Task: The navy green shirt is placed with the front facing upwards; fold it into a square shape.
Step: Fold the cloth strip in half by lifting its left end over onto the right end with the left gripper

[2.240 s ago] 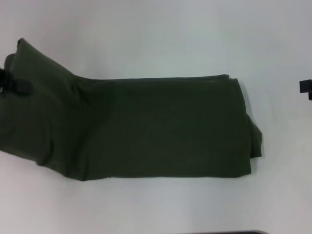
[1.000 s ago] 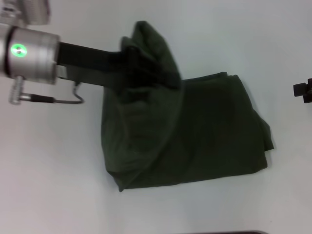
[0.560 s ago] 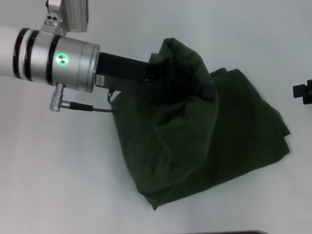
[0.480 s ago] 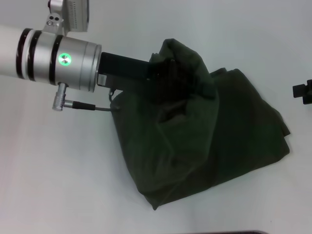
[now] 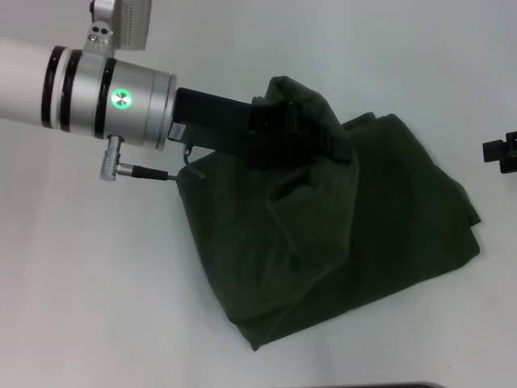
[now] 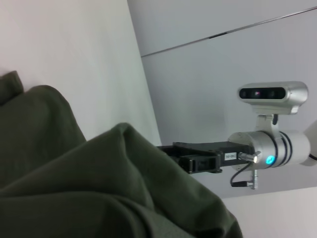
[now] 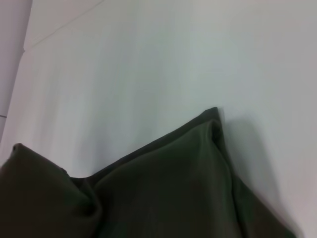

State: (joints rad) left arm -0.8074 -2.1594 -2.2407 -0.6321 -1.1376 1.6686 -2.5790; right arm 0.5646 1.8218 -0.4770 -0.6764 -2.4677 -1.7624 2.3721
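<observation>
Navy green shirt (image 5: pixel 347 234): bunched, partly doubled over, right of the table (image 5: pixel 97 283) centre. Left gripper (image 5: pixel 303 137): I see its fingers clamped on a raised fold of the shirt. Right gripper (image 5: pixel 501 152): by the table's right edge; its fingers, I cannot tell.

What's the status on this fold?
Left gripper shut on dark olive-green cotton shirt, lifting one end. Right gripper parked at table edge. Nothing obstructing.

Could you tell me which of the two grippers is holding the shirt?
The left gripper, lifting a bunched fold of the shirt; the right gripper sits apart at the table's right edge.
</observation>
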